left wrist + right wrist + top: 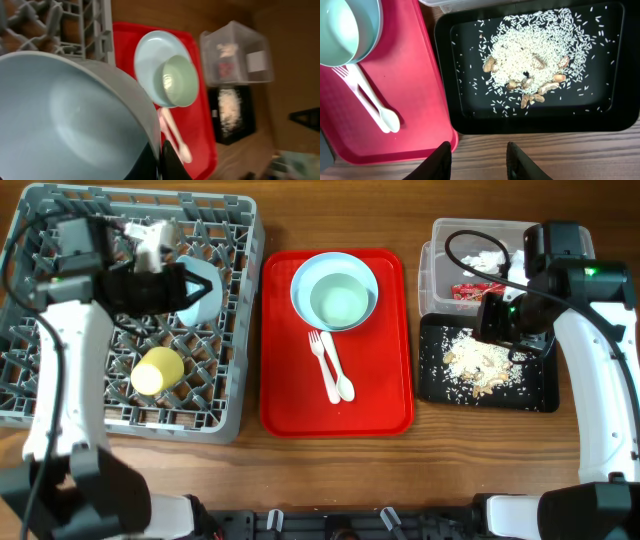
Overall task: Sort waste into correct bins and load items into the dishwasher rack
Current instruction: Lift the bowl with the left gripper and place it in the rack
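Observation:
My left gripper (180, 286) is shut on the rim of a pale-blue bowl (204, 292), holding it tilted over the grey dishwasher rack (232, 240). In the left wrist view the bowl (75, 115) fills the lower left of the frame, with black fingers (172, 162) pinched on its edge. A yellow cup (157, 370) lies in the rack. On the red tray (380, 395) sit a plate (305, 280), a second bowl (340, 302) and a white fork and spoon (331, 366). My right gripper (479, 157) hangs open and empty above the black tray (620, 117) of rice crumbs (535, 57).
The clear tub (432, 265) at the back right holds a red wrapper (470, 292) and white tissue (490, 260). Peanut pieces lie among the rice. Bare wooden table runs along the front edge below both trays.

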Controlling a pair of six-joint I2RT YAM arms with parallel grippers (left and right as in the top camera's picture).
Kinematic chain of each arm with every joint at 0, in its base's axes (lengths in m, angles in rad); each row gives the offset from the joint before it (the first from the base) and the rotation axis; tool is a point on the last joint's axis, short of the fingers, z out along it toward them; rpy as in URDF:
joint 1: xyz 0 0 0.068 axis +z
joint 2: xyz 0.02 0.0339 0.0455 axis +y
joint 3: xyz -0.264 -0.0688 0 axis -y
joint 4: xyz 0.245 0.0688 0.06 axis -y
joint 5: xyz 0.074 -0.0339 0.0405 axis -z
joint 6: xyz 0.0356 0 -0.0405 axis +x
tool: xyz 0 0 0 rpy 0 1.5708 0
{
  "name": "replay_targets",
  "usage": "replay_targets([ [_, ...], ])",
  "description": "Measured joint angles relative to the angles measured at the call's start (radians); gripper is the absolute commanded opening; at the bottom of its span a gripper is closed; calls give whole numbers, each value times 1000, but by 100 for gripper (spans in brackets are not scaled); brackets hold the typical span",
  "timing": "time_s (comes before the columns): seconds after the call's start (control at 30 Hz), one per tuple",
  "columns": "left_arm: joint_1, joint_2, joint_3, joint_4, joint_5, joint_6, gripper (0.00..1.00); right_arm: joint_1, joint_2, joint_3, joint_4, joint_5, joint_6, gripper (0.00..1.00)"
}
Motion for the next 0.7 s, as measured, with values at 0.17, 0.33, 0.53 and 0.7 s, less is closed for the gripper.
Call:
replay_targets([
  [0.17, 72, 113, 0, 38, 229, 30, 4, 0, 0, 0, 0, 0, 0, 36],
  [0.33, 102, 204, 0, 67, 377, 37, 4, 0, 0, 0, 0, 0, 0, 36],
  [0.53, 150, 253, 0, 89, 447, 38, 4, 0, 0, 0, -1, 0, 0, 36],
  [0.7, 181, 269, 0, 93, 468, 40, 4, 0, 0, 0, 0, 0, 0, 36],
])
